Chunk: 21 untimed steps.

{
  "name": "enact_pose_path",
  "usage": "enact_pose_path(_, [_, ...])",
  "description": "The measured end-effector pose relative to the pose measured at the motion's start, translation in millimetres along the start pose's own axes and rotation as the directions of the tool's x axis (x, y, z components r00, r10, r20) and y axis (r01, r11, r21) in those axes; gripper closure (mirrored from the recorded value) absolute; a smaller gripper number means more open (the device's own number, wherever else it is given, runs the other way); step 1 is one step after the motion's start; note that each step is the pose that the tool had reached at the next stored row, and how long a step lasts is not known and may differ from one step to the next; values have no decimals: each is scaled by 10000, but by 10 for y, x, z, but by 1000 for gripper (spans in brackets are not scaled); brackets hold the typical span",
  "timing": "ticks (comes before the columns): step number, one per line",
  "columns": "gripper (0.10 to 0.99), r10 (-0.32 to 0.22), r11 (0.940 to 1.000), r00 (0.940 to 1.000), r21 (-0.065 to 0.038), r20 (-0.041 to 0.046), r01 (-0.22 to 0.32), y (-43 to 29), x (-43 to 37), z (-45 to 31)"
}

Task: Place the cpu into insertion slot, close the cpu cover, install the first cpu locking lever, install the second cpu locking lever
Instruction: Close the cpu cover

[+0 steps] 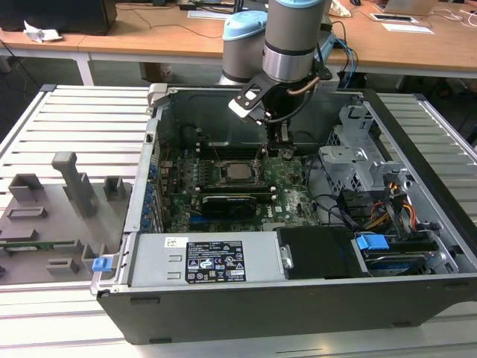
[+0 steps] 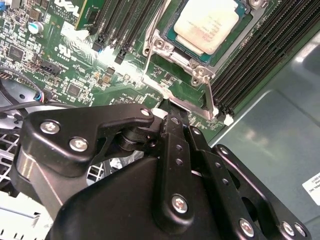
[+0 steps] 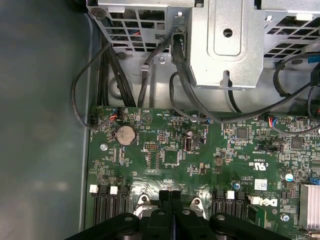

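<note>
Gripper (image 2: 170, 104), its fingers pressed together with nothing visible between them, sits beside one cpu (image 2: 207, 22), flat, metal face up, framed by one cpu cover (image 2: 196, 70).

Single grey arm (image 1: 294, 37) reaching steeply down from above, wrist near vertical, black gripper (image 1: 282, 151) pointing downward, two slim fingers (image 3: 164, 202) pressed flat together, tips meeting

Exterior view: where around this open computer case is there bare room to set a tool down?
Free: the slatted table at the exterior view's left, behind the grey fixture blocks, and its slats past the case at the right. Crowded: around the cpu beside the gripper, and the drive cage with its cables.
</note>
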<state>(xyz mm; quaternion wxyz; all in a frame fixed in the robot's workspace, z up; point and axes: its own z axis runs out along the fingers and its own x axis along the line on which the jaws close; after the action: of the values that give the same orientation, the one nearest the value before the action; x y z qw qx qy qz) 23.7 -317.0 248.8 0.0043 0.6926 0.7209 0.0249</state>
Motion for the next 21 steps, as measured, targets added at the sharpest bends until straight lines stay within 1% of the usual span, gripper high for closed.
enact_pose_path(21, [980, -1, 10000, 10000, 0, 0, 1, -56, 2, -2])
